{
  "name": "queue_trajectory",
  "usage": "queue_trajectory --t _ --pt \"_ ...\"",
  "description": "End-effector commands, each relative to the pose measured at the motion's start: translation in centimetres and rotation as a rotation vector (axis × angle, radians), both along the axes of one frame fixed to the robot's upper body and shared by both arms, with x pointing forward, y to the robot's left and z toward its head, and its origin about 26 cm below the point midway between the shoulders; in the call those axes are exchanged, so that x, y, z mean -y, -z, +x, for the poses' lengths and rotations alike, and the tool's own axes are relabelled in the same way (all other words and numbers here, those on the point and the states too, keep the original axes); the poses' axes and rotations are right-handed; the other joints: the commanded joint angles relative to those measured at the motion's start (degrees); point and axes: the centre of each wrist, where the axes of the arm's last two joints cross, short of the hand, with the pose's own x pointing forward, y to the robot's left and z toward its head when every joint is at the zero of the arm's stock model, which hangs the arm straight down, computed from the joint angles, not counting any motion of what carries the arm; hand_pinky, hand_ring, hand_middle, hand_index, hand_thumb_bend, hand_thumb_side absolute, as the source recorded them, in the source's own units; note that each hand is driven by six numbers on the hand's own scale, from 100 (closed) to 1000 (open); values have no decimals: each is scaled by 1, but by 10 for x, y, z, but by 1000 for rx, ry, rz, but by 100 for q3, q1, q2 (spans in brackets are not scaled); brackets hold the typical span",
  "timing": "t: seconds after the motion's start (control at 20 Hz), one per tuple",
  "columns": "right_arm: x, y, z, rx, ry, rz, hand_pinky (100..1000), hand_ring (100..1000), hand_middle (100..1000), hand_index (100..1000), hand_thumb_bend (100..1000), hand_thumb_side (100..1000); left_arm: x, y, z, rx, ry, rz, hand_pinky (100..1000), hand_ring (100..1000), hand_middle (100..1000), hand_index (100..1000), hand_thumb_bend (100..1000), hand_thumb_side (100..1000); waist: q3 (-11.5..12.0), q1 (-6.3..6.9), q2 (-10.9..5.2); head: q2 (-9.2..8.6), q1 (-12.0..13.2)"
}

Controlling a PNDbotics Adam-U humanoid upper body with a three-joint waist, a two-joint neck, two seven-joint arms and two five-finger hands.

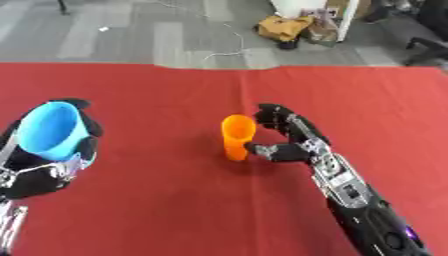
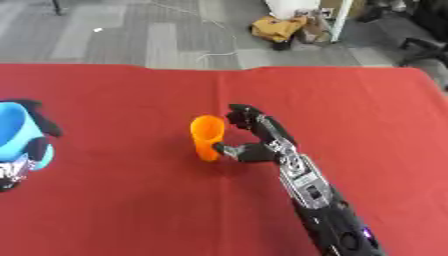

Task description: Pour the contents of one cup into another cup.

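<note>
An orange cup point(image 1: 237, 136) stands upright near the middle of a red tablecloth point(image 1: 175, 200); everything below is placed from this cup.

Well to the cup's left, the robot's left hand point(image 1: 44, 172) holds a blue cup point(image 1: 52, 131) lifted above the cloth. Its fingers are curled round the lower body of the blue cup, which leans so that its open mouth faces the camera. The inside looks plain blue; whether it holds anything cannot be told.

Just to the orange cup's right is the robot's right hand point(image 1: 284, 137). Its fingers are spread and only partly curled, arching beside the rim, with the thumb low near the base. The thumb tip seems to touch or nearly touch the wall, but the hand has not closed round the cup.

As a judgement, the task is at an early stage: one cup is picked up, and the other is being reached for or steadied. The two cups are well apart, and no pouring is under way. Bringing the blue cup over the orange cup and tipping it is left to do.
</note>
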Motion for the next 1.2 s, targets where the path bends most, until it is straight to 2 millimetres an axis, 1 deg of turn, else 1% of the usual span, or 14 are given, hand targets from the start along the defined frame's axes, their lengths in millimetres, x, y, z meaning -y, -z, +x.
queue_trajectory --t 0.05,0.35,0.5,0.8,1.2 --pt "-3 -7 4 20 -18 -11 878 820 742 887 531 100 2 -10 -1 29 24 -1 627 603 425 771 100 100 4 15 -106 -40 -25" --pt "-10 -4 6 14 -50 -26 879 821 743 888 528 100 5 -11 -3 30 49 3 630 605 427 773 100 100 19 9 -117 -38 -41" --pt "-15 -3 7 12 -68 -36 879 821 743 888 512 100 8 -13 -4 32 66 5 631 606 428 774 100 100 29 9 -123 -40 -54" --pt "-26 -5 10 27 -120 -55 880 822 743 888 525 100 14 -15 -5 35 104 12 632 606 428 775 100 100 27 11 -131 -33 -69" --pt "-42 -7 12 37 -195 -64 875 813 732 886 532 100 18 -14 -6 33 126 23 633 608 429 775 100 100 27 21 -137 -38 -84"
